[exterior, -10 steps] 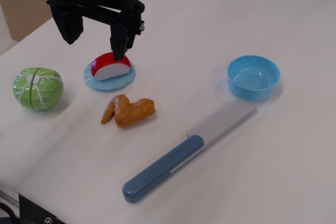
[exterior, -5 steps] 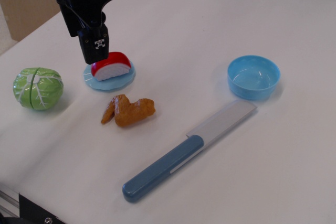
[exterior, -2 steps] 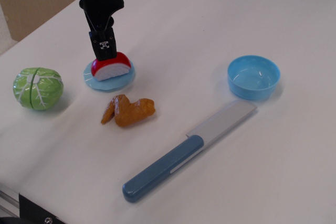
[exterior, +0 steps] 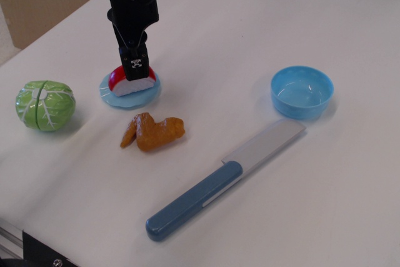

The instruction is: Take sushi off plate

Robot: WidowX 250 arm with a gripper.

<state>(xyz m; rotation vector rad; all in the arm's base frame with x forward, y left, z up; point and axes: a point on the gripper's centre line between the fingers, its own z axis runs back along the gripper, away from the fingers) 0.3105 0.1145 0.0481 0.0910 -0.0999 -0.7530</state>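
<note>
The sushi (exterior: pixel 119 82), red top over a white base, lies on the small light-blue plate (exterior: pixel 147 96) at the left of the table. My gripper (exterior: pixel 137 72) has come down from above right on the sushi. It is turned so that I see it edge-on. Its near finger (exterior: pixel 137 69) covers the middle of the sushi, and the other finger is hidden behind it. The sushi still rests on the plate. I cannot tell whether the jaws press on it.
A green cabbage (exterior: pixel 45 105) sits left of the plate. A brown chicken wing (exterior: pixel 153 132) lies just in front of the plate. A blue-handled knife (exterior: pixel 206 195) lies diagonally at centre front. A deeper blue bowl (exterior: pixel 302 92) stands at the right.
The gripper has turned from wide open and face-on to edge-on. It has moved right and down from beside the sushi to over its middle. The sushi and plate have not moved.
</note>
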